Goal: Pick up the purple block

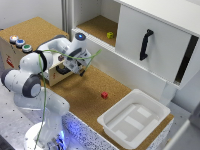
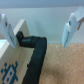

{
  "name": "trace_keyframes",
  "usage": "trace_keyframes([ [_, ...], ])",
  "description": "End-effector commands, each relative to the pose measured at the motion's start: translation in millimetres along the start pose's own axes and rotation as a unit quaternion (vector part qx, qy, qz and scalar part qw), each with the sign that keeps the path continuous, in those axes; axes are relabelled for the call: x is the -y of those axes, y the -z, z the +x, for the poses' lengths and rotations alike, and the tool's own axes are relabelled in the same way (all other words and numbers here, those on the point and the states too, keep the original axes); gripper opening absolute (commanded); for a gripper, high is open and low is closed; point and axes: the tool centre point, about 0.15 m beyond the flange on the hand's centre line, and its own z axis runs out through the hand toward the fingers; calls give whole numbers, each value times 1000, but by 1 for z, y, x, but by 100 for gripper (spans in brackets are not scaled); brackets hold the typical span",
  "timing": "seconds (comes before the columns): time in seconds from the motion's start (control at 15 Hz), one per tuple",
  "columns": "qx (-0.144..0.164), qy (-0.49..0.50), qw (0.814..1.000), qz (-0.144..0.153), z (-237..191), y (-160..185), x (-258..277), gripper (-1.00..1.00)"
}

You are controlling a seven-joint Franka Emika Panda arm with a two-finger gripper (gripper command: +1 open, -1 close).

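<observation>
No purple block shows in either view. My gripper (image 1: 74, 66) hangs over the cork table near the wooden box at the exterior view's left. In the wrist view the gripper (image 2: 39, 30) is open, its two white fingers (image 2: 70, 29) spread wide with nothing between them. Below them lie a black object (image 2: 33, 52) and the cork surface (image 2: 62, 65).
A small red block (image 1: 104, 95) lies on the cork table. A yellow block (image 1: 109, 35) sits on the open cabinet shelf, beside a white door with a black handle (image 1: 145, 44). A white bin (image 1: 150, 102) stands at the exterior view's right. The wooden box (image 1: 15, 55) carries coloured buttons.
</observation>
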Motion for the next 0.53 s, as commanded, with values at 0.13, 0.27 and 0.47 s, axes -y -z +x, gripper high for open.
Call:
trace_keyframes([
  [0.13, 36, 121, 992, -20, 31, 43, 24, 100],
  [0.27, 44, 168, 985, -4, 44, 47, 43, 100],
  [0.47, 65, 244, 968, 10, 66, 45, 87, 100],
])
